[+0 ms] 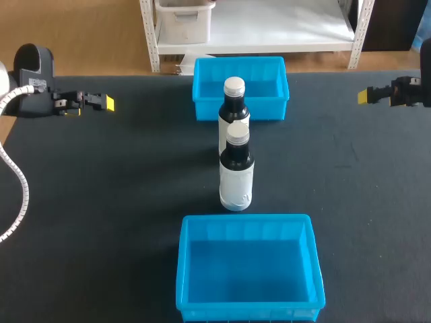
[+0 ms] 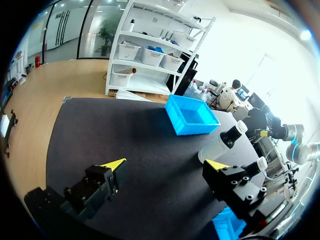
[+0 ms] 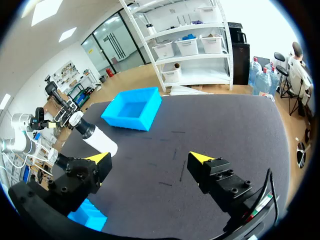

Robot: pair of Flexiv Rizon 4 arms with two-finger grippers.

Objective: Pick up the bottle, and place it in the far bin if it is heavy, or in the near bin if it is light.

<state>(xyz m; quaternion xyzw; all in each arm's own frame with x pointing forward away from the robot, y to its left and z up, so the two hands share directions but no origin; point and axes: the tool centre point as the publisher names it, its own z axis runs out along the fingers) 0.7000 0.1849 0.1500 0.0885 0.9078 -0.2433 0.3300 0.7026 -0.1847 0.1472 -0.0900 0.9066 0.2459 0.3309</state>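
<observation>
White caps, dark necks: I see two bottles, upright in line between the bins. The near bottle has the far bottle close behind it, by the far bin. My left gripper and right gripper hang spread wide, holding nothing, well out to the sides. I'd pinch the near bottle side-on at its label without nudging its neighbour, then lift and weigh it. The table is matte black, and the near bin is close by.

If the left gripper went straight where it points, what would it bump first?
It's uncertain what comes first ahead of the left gripper; I can't tell from these views.
</observation>
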